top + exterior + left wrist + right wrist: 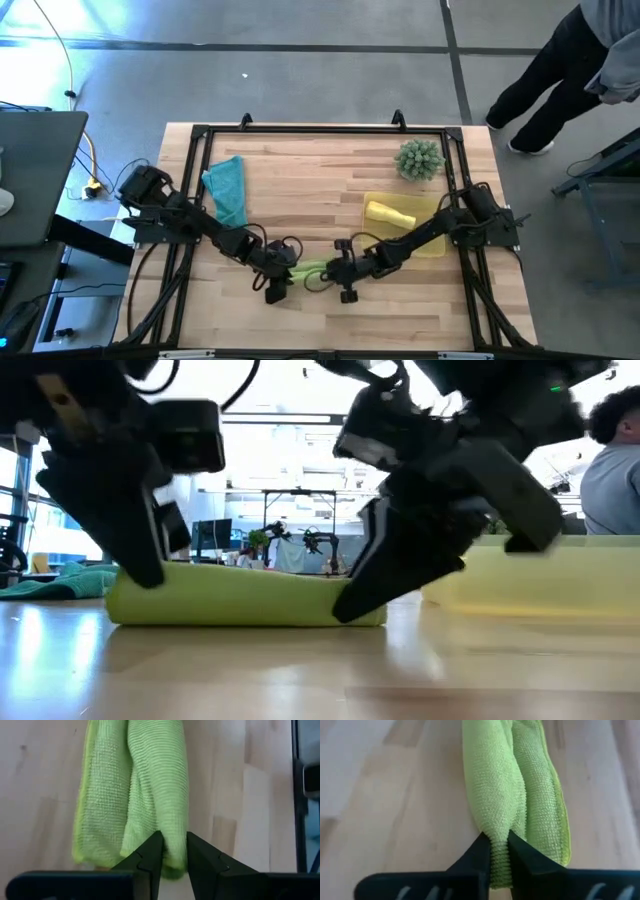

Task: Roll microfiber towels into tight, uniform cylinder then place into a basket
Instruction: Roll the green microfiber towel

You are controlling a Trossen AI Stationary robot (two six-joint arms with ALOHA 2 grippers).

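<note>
- Near front edge of the table [330,180], centre: lime green towel [308,270] lies flat, folded lengthwise into a long narrow strip w/ two ridges and a crease btwn them (both wrist views).
- Left gripper [283,276] is at the strip's left end; fingers [150,855] part open just above the lime green towel [135,785].
- Right gripper [338,270] is at the strip's right end; fingers [480,855] clamped tight on a bunched ridge of the lime green towel [512,795].
- Low view: lime green towel [240,600] rests on the wood as a low flattened band, left gripper [140,565] and right gripper [370,595] coming down on its two ends.
- Basket [432,245] sits toward the right edge, partly under the right arm; yellow towel [388,213] lies in it, rolled.
- Basket [540,580] also seen in low view, behind and beside the right gripper.
- Teal towel [227,188] lies crumpled nr the back-left corner, well apart from the grippers.
- Spiky green plant [419,159] stands nr the back-right corner, just beyond the basket.
- Person [560,70] stands off the table past the back-right corner; only legs and part of a grey top show.
</note>
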